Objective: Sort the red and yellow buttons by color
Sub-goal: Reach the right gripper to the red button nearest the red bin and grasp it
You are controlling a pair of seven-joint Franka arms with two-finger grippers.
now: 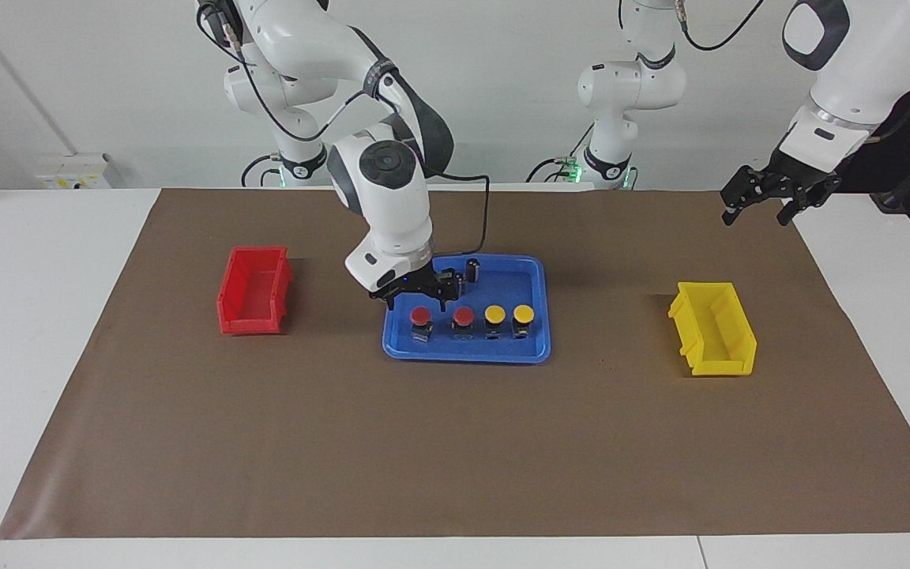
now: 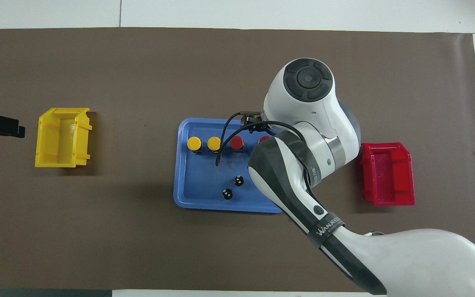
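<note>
Four buttons in row on tray (image 1: 538,273) — red pair (image 1: 421,317) toward red bin (image 1: 253,289), yellow pair (image 1: 494,314) toward yellow bin (image 1: 712,328).

Right gripper (image 1: 415,299) over end red button, jaws apart — your likely first pick.

Left gripper (image 1: 763,201) waits, jaws apart.

buttons (image 1: 471,322) in tray (image 1: 530,352), between two bins (image 1: 253,290)
</note>
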